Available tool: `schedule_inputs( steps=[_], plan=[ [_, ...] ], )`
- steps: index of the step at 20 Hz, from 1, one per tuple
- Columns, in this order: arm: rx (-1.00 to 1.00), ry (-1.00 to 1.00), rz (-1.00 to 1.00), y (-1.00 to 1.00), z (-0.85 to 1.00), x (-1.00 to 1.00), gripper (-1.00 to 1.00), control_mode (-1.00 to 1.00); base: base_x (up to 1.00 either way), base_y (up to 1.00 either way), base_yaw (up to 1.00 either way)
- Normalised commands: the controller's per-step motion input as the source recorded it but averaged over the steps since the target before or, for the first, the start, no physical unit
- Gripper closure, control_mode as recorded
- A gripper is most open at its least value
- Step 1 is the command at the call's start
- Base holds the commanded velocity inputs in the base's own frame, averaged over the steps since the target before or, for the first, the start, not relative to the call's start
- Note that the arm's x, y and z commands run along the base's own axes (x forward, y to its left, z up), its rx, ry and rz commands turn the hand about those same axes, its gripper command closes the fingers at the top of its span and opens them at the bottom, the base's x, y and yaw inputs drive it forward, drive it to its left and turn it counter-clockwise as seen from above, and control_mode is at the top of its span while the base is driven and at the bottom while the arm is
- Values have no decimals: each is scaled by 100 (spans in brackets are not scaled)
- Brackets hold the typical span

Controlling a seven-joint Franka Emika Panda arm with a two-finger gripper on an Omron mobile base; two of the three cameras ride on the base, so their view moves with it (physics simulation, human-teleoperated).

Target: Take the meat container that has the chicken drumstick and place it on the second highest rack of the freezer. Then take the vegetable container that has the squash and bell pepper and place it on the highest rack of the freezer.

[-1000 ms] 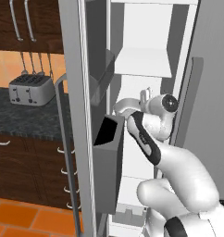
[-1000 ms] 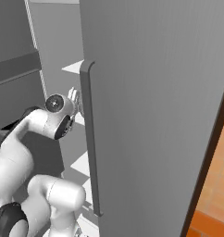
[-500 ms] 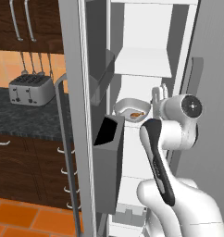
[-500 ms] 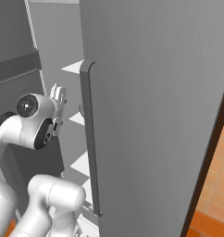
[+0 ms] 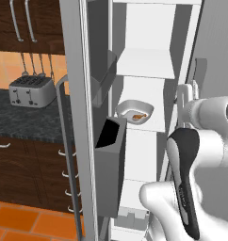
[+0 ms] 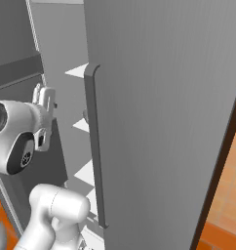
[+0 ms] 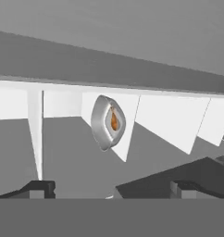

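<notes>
- The pincer (image 5: 187,94) stands empty with its jaws spread wide, raised upright at the front of the open freezer (image 5: 149,56), beside the inner edge of the right-hand door (image 6: 159,97).
- Ahead of it and a little lower, well apart from its tips, the meat container (image 5: 134,112) rests on the second highest rack (image 5: 156,123); the hand view shows it as a shallow grey dish (image 7: 107,122) rolled sideways.
- The chicken drumstick (image 5: 138,115) lies loose inside that dish, small against it, thin bone end showing.
- Above the pincer's level, the highest rack (image 5: 146,63) carries nothing that I can see.
- Farther off to the pincer's left hang the grey door bins (image 5: 109,141) of the other door, and beyond them a toaster (image 5: 31,92) on the dark worktop (image 5: 21,124).
- Handling, as a judgement: the dish looks rigid, light and smooth-walled, so likely slippery; a pinch across the near rim, kept level, would stop the drumstick sliding out.
- The first placement looks done; the vegetable container is next.
</notes>
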Motion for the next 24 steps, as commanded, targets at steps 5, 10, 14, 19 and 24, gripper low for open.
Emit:
schedule_inputs(
  steps=[5, 10, 14, 19, 24],
  plan=[
    [-4, -12, 0, -4, 61, -89, -100, -100, 0, 0, 0],
    [0, -26, 0, -9, 35, -89, -100, -100, 0, 0, 0],
    [-5, -13, 0, 6, 18, -50, -100, -100, 0, 0, 0],
    [0, 0, 0, 0, 0, 0, -100, 100, -72, 0, 0],
    [0, 0, 0, 0, 0, 0, -100, 100, -77, -15, 52]
  ],
)
